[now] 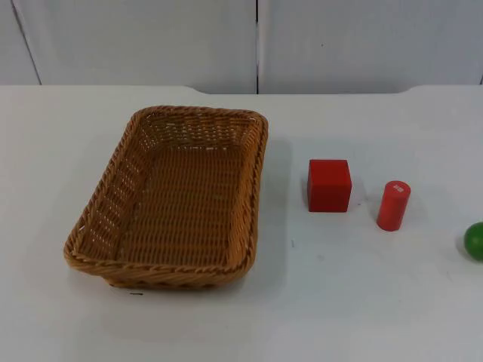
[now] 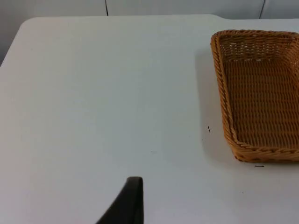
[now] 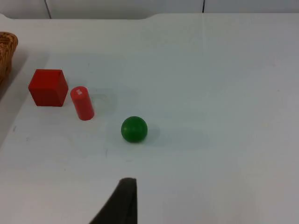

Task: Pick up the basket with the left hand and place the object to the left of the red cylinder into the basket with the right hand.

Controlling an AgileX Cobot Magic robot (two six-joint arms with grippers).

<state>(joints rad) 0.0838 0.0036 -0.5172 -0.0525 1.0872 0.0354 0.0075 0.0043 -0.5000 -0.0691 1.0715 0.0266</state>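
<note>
Wicker basket [image 1: 175, 204] untouched — awaiting left gripper [image 2: 133, 205]; red cube [image 1: 329, 185] beside red cylinder [image 1: 393, 204] awaiting right gripper [image 3: 124, 203] — both grippers open.

The green ball [image 1: 475, 241] is cut off at the top view's edge.

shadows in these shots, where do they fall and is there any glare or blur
Top view: the basket casts a soft shadow to its right on the table; the red cube and red cylinder cast faint ones. Right wrist view: the green ball has a pale shadow beside it. Left wrist view: shadow along the basket's left wall. No glare or blur.
</note>
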